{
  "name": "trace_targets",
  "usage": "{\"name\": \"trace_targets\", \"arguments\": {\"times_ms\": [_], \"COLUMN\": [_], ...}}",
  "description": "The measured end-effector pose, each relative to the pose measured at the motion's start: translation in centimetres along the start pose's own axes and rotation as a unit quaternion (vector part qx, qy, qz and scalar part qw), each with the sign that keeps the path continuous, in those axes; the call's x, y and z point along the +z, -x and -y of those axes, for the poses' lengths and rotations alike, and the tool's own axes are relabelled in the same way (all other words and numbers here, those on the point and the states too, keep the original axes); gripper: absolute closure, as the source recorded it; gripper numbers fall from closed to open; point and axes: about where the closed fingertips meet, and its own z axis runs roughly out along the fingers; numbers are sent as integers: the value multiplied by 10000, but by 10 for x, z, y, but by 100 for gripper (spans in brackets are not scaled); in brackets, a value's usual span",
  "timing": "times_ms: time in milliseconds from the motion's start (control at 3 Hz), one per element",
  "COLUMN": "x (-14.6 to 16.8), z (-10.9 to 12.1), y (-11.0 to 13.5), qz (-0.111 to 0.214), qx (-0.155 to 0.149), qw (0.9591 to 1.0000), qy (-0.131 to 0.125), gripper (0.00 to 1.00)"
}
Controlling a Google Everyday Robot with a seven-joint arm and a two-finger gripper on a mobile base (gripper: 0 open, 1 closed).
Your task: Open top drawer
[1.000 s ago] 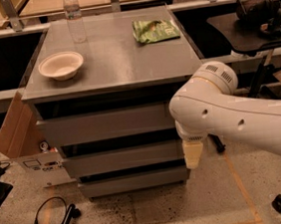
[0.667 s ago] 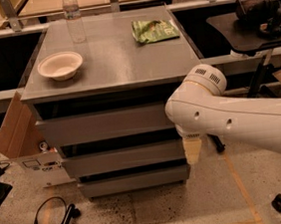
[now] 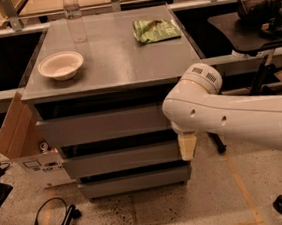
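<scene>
Camera view is showing the gripper (image 3: 187, 146) hanging at the cabinet's (image 3: 116, 67) right front edge, just below the top drawer (image 3: 100, 126), which is sitting directly under the top. Whether the gripper is open or closed cannot be told.

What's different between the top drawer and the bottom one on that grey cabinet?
The top drawer looks taller and wider; the bottom drawer shorter and narrower. The arm hides the top drawer's right end; the bottom drawer's shows. Both are plain grey, handle-less. The gripper hangs at the middle drawer's right end.
</scene>
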Motion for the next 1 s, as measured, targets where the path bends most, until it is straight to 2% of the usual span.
{"name": "trace_targets", "arguments": {"times_ms": [333,667,1000], "x": [17,42,67], "z": [23,39,52], "y": [19,29,27], "qz": [206,308,351], "qx": [-75,-51,47], "qw": [9997,9995,9990], "qy": [-99,-9,260], "gripper": [0,0,0]}}
